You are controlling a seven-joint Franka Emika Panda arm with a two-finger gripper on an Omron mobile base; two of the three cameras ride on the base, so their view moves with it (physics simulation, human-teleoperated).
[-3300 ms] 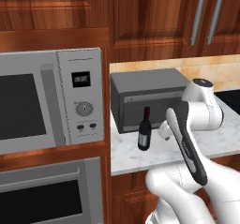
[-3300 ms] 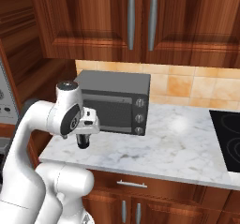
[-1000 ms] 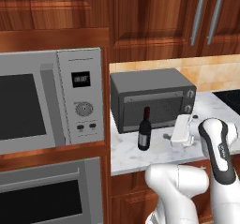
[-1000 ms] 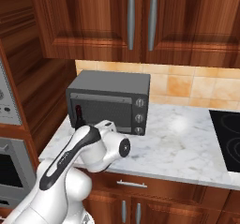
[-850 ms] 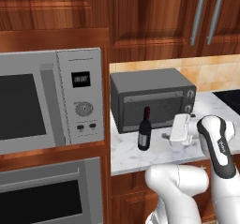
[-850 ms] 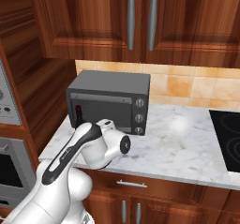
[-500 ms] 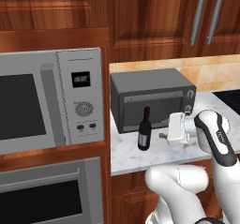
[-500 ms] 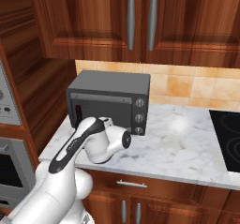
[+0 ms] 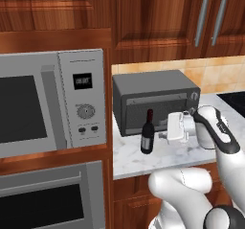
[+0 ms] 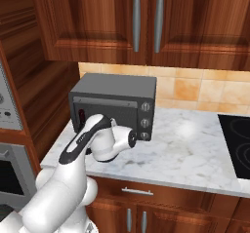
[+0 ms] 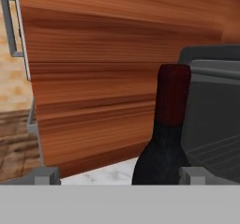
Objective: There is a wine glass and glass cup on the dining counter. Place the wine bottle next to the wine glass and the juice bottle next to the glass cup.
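- Gripper [image 9: 162, 136] level with the wine bottle [image 9: 147, 132], pointed sideways at it from its right in the left base view; near, not touching.
- Jaws spread wide, nothing between them. In the hand view one fingertip [image 11: 46, 175] sits well clear to the bottle's left, the other [image 11: 193, 175] overlaps the body's right edge. Probably just in front of the glass, but contact can't be ruled out from this angle.
- Bottle off centre in the gap, biased toward the right finger. Looks like a small lateral correction needed before closing.
- Bottle upright on the marble counter [image 9: 191, 154], just in front of the toaster oven [image 9: 154, 98], close to the counter's left end by the wood cabinet side [image 11: 108, 78].
- Handling, judged: rigid glass, smooth and slippery, likely heavy if full, fragile on impact. Tall and narrow, so tips easily if nudged at the neck.
- Grip point, judged: on the cylindrical body at label height or just below the shoulder, not on the dark red neck [image 11: 172, 94]. Neck tapers, so a slip upward or a swing under load is a risk.
- Current height in the hand view sits around the shoulder; slightly lower would give flatter pad contact.
- Oven door right behind the bottle: little room for overshoot, so slow approach and firm close advised.
- In the right base view, bottle [image 10: 81, 116] mostly hidden behind the arm.
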